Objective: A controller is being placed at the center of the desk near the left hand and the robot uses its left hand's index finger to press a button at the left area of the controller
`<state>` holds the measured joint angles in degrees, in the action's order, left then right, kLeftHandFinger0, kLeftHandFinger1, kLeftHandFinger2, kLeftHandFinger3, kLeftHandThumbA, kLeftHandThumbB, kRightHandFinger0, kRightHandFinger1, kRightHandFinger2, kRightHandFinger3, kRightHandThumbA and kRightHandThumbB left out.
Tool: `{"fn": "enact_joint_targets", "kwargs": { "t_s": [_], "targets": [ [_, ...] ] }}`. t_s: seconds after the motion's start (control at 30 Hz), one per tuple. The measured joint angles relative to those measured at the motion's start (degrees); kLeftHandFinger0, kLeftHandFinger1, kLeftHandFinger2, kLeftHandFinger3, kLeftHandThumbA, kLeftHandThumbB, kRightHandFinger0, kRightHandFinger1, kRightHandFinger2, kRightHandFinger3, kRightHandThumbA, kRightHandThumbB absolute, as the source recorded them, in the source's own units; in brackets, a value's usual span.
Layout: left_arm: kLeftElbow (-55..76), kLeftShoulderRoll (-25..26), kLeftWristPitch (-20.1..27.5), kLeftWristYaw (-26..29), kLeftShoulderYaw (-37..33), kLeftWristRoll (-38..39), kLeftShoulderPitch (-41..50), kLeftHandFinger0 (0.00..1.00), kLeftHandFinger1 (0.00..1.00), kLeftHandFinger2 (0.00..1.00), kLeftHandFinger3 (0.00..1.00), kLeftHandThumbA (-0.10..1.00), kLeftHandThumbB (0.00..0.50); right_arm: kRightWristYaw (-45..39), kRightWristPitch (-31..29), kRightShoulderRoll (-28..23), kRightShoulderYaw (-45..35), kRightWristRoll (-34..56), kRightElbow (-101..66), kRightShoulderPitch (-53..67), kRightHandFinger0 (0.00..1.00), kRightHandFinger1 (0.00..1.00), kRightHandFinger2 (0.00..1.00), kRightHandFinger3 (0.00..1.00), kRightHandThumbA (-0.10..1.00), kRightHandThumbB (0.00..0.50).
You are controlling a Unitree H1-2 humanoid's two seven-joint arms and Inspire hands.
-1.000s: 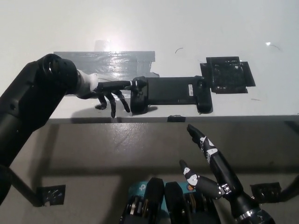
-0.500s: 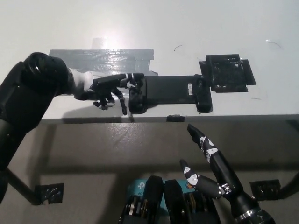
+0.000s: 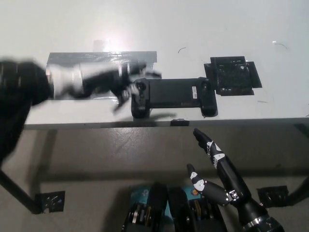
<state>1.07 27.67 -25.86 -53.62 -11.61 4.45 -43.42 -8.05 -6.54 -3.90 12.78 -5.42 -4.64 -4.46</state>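
While motion blur smears most of it, the left hand [image 3: 107, 81] reaches in from the left edge of the frame at mid-height, lying over the grey tape strip [image 3: 104, 59] stuck to the white desk [image 3: 154, 24]. Its tip lies at the left end of the controller [image 3: 172, 95], but the blur hides whether it actually touches a button there, and I cannot tell whether the fingers are spread or curled.

Just right of that hand, the black controller lies flat and lengthwise near the desk's front edge, around the centre of the frame, its left grip toward the hand and its right grip toward a square black patch [image 3: 233, 76] at upper right of centre. The patch sits just beside the controller's right end, slightly farther back on the desk.

Lower right in the frame, below the desk edge and well apart from the controller, the right hand [image 3: 218, 173] rests with its fingers extended and apart, holding nothing.
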Motion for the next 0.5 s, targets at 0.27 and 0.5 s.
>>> {"fn": "enact_joint_targets", "kwargs": {
  "t_s": [0.27,0.5],
  "targets": [
    [6.0,-11.7,3.8,8.7,4.0,-1.5,24.9,1.00,1.00,1.00,1.00,1.00,0.270,-0.1,0.0,0.0,0.3,0.0,0.3,1.5,1.00,1.00,1.00,1.00,0.66,0.173],
    [5.4,-21.1,10.3,16.1,6.0,-4.4,39.2,1.00,1.00,1.00,1.00,1.00,0.238,-0.1,0.0,0.0,0.4,0.2,1.2,5.1,1.00,1.00,1.00,1.00,0.86,0.221]
  ]
}}
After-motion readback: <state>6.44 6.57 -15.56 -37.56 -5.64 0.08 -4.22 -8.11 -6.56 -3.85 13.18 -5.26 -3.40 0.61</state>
